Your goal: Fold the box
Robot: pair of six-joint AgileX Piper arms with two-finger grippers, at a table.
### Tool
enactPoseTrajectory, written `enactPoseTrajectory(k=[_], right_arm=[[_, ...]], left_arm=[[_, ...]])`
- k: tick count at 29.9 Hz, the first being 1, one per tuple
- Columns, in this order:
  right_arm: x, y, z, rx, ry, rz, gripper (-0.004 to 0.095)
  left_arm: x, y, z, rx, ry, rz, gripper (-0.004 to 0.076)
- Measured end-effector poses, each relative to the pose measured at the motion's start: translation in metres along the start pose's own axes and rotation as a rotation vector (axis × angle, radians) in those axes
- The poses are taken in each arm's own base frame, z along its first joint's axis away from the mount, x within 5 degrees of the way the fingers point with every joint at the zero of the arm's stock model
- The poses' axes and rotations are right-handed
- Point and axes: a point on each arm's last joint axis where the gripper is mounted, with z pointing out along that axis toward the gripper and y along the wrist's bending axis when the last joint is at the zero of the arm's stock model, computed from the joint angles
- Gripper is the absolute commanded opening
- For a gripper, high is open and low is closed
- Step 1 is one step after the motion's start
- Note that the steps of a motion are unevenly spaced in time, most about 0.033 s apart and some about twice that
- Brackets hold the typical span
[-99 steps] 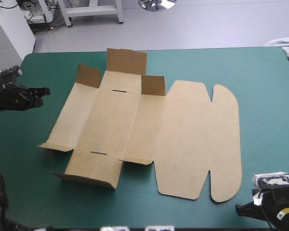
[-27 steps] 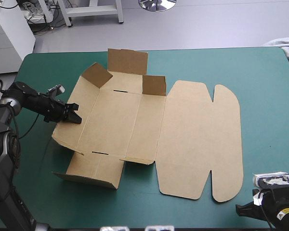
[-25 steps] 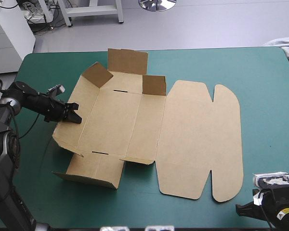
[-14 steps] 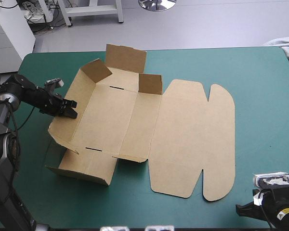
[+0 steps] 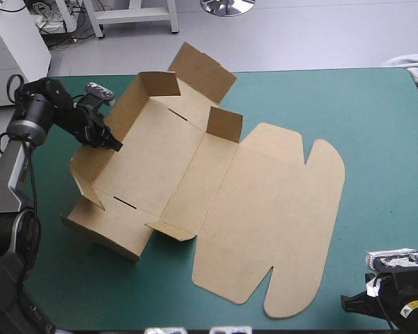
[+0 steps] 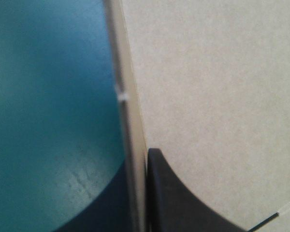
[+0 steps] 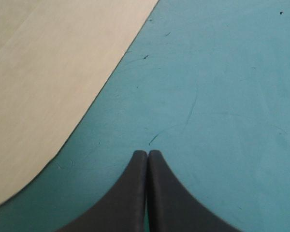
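Note:
The brown box [image 5: 168, 161] lies as a cut sheet turned askew on the teal-green cover. Its left wall [image 5: 97, 153] and end flaps stand raised, and the rounded lid [image 5: 279, 223] lies flat toward the right. My left gripper [image 5: 111, 142] is shut on the top edge of the left wall. In the left wrist view the board [image 6: 212, 87] runs edge-on between the fingers of that gripper [image 6: 142, 162]. My right gripper [image 5: 347, 301] hovers shut above the cover at the near right corner. Ahead of the right gripper [image 7: 147, 153] lies the lid's curved edge [image 7: 48, 82], apart from the fingertips.
A pale grey cloth [image 5: 412, 66] hangs at the table's far right corner. Bare teal-green cover [image 5: 383, 153] stretches right of the lid. The box's near left corner [image 5: 73, 224] sits close to the table's left edge.
My left gripper came in from the table's left and shut on the left wall. It has since lifted that wall steeper and swung the whole sheet round. The right gripper stayed still.

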Motion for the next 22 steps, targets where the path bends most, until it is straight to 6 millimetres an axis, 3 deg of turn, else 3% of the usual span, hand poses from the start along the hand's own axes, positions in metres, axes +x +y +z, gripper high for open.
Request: enactPoseTrajectory(k=[13, 22], right_arm=[[0.000, 0.000, 0.000, 0.000, 0.000, 0.000, -0.0019], [0.000, 0.000, 0.000, 0.000, 0.000, 0.000, -0.0019]], left_arm=[[-0.056, -0.079, -0.006, -0.161, 0.014, 0.443, -0.0010], [-0.090, -0.163, -0.005, -0.282, -0.057, 0.763, -0.0010]])
